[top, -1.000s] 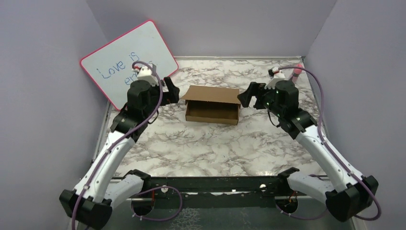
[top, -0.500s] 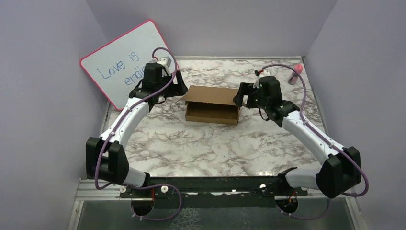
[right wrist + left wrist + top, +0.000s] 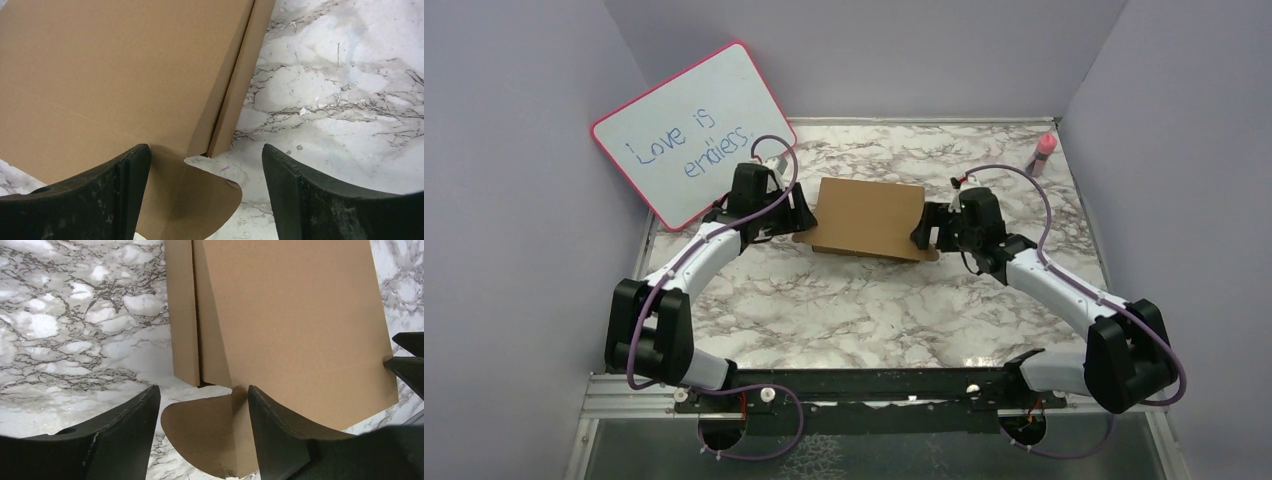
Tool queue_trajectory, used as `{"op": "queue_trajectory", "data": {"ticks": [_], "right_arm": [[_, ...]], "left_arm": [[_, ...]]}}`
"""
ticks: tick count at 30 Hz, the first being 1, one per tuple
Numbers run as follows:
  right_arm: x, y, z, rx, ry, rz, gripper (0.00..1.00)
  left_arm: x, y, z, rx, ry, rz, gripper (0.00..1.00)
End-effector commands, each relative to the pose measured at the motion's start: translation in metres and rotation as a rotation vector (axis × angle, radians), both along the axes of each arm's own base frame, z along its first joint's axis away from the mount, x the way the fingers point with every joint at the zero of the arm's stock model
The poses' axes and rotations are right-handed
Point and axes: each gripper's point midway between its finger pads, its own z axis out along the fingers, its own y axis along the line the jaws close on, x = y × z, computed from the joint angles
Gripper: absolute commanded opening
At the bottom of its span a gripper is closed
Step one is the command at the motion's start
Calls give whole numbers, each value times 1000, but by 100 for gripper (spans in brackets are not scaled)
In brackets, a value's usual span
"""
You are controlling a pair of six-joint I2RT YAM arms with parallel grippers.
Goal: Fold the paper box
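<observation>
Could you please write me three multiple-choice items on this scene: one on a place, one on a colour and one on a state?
1. Where does the paper box lie?
A. Between the left gripper and the right gripper
B. At the near edge, by the arm bases
C. Leaning on the side wall

2. What colour is the frame of the whiteboard?
A. Blue
B. Pink
C. Yellow

3. How does the lid of the box stand?
A. Upright
B. Torn off
C. Folded down over the box

Answers:
1 A, since a gripper sits at each end of the box in the top view.
2 B, since the board's rim is pink.
3 C, since only the flat brown top shows and no inside is visible.
</observation>
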Motion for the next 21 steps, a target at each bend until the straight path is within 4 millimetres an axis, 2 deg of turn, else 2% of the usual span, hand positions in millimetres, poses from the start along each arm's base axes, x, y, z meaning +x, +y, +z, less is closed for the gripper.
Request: {"op": "queue_trajectory", "data": {"ticks": [1, 5, 10, 16, 21], "right_arm": [[4, 5, -8, 37, -17, 7, 85], [-1, 4, -23, 34, 12, 9, 83], [-1, 8, -27, 54, 3, 19, 81], [1, 10, -27, 61, 2, 24, 80], [2, 7, -35, 55, 8, 10, 79]], "left_arm": [[3, -9, -1, -54, -23, -12, 64], [-1, -9, -14, -54, 3, -10, 58], [-3, -12, -24, -64, 26, -16, 54], [0, -14, -27, -72, 30, -5, 53], [-3, -12, -44, -61, 65, 13, 51]]}}
